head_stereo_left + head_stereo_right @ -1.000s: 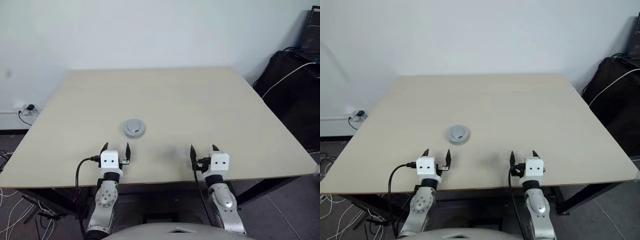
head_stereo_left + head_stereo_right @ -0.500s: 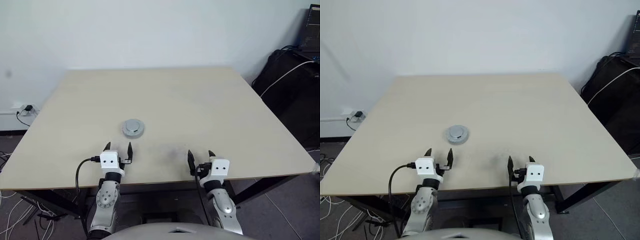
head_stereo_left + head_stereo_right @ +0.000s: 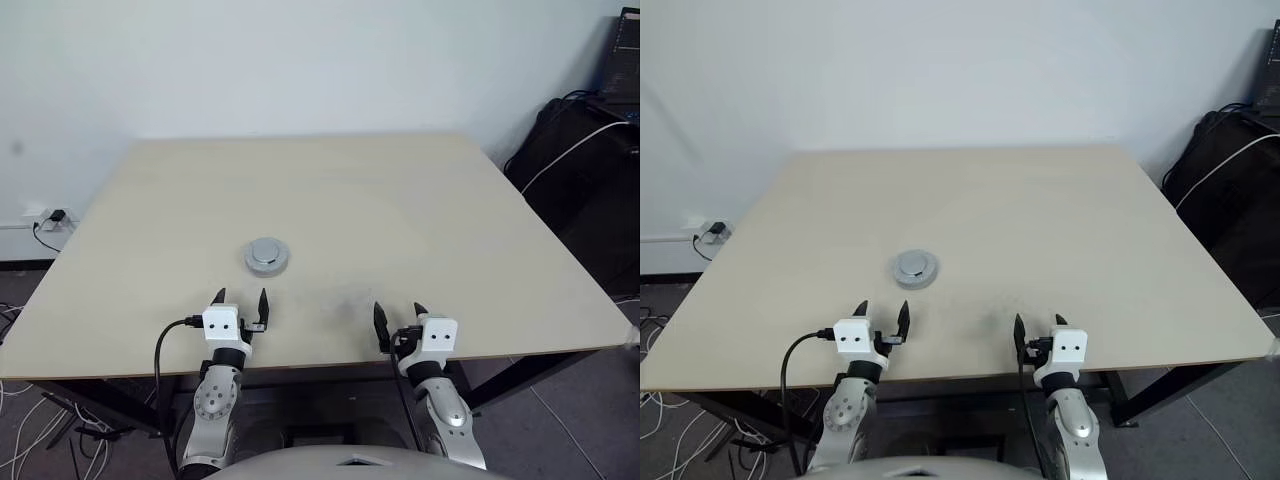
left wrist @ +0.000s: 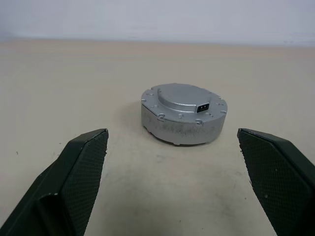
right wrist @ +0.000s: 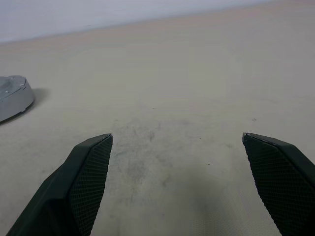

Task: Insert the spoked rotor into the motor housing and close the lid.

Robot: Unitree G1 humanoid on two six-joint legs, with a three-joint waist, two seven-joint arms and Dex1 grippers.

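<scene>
Silver metal, round and squat: the closed housing [image 4: 183,113] sits on the table [image 3: 400,210] just ahead of the left gripper [image 3: 241,303], its lid [image 4: 183,95] smooth with a small dark connector; the inside is hidden. Both the left gripper and the right gripper [image 3: 397,315] gape wide and empty, with textured black fingers [image 4: 78,172].

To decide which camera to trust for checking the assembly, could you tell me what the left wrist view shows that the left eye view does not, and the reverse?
Left wrist view: close detail of the silver round metal unit, namely a small dark connector on its raised top and bolt heads round the rim. Left eye view: the whole beige table, the open right gripper and a black bag beside the table. Both: the unit resting on the table, untouched, ahead of the open left gripper.
</scene>
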